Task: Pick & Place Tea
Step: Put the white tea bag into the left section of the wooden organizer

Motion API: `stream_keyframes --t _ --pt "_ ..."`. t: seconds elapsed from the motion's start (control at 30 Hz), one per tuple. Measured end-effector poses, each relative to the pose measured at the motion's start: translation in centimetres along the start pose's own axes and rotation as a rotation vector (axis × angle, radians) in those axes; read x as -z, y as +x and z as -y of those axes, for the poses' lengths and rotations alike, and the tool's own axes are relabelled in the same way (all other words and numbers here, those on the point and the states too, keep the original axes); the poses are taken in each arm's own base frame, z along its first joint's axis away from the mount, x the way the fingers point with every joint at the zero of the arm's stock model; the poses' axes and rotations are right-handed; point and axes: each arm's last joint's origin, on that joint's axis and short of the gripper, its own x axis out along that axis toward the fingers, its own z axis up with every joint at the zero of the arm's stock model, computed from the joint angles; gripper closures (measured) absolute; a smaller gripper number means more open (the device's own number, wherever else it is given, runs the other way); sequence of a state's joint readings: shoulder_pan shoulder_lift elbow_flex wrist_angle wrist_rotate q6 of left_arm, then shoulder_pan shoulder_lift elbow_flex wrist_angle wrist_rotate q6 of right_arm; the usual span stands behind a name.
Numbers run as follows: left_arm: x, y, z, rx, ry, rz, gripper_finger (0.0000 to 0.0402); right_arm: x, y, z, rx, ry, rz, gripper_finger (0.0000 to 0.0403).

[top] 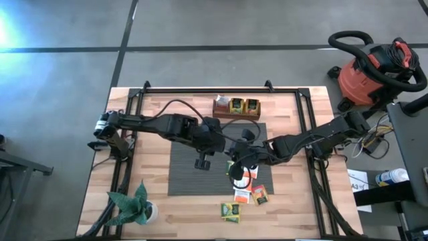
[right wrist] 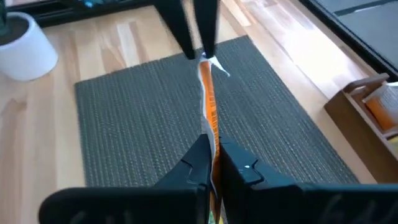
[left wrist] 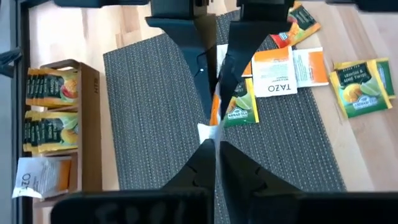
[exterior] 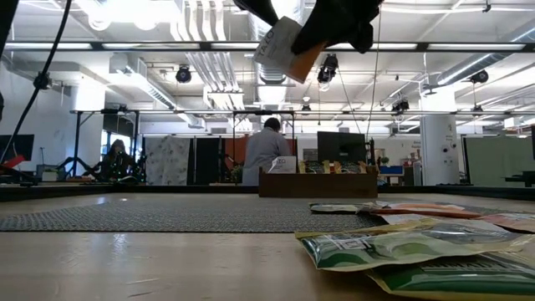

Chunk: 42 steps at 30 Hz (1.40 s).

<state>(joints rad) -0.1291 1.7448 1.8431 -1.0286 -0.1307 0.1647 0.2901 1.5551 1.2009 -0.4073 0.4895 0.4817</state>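
One tea packet (right wrist: 208,93), orange with a white end, hangs on edge above the grey mat (top: 190,177), stretched between both grippers. My left gripper (left wrist: 214,144) is shut on its white end; my right gripper (right wrist: 211,146) is shut on the opposite, orange end. The low view shows the packet (exterior: 280,46) high over the table, tilted. Several more tea packets lie flat at the mat's right edge (left wrist: 273,71) and on the wood beside it (left wrist: 360,87), (top: 231,211). My left gripper pinches the packet's white corner (left wrist: 207,132) between its two fingertips, coming slanting down from the table's left. The packet is lifted clear of the mat and stands on edge. My right gripper pinches the packet's orange end (right wrist: 210,127) between its two fingers, slanting down from the table's right, opposite the left gripper's fingers (right wrist: 202,37). The packet runs edge-up away from the fingers, clear of the mat.
A wooden holder (top: 235,107) with upright tea packets stands at the far edge of the mat, also seen as the holder (left wrist: 81,112) in the left wrist view. A potted plant (top: 137,207) sits at the near left corner. Black rails (top: 314,134) frame the table.
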Motion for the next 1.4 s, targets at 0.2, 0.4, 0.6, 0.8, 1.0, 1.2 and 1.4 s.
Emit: stream_keyframes --t 0.2,0.4,0.6,0.8,1.0,1.2,1.4 --pt "0.2 -1.3 -0.2 -0.045 -0.045 0.011 0.0366 0.3 0.3 -0.1 0.008 0.064 0.076 0.0389" --pt "0.6 -3.7 -0.9 -0.133 -0.097 0.045 0.0337 0.6 -0.4 -0.3 -0.012 0.152 0.19 0.0389" --pt "1.2 -5.1 -2.2 -0.167 -0.162 0.075 0.0324 0.9 -1.4 -0.3 -0.016 0.198 0.29 0.039" --pt "1.6 -4.9 -3.0 -0.083 -0.205 0.105 0.0323 0.7 -2.2 -0.1 -0.052 0.213 0.362 0.039" --pt "1.2 -4.6 -2.9 0.036 -0.204 0.169 0.0323 0.7 -2.2 -0.1 -0.048 0.195 0.358 0.039" --pt "1.3 -4.3 -2.9 0.086 -0.213 0.164 0.0323 0.8 -2.1 0.0 -0.029 0.173 0.359 0.039" --pt "1.4 -4.3 -2.9 0.12 -0.226 0.158 0.0323 0.8 -2.1 0.0 -0.018 0.131 0.358 0.039"
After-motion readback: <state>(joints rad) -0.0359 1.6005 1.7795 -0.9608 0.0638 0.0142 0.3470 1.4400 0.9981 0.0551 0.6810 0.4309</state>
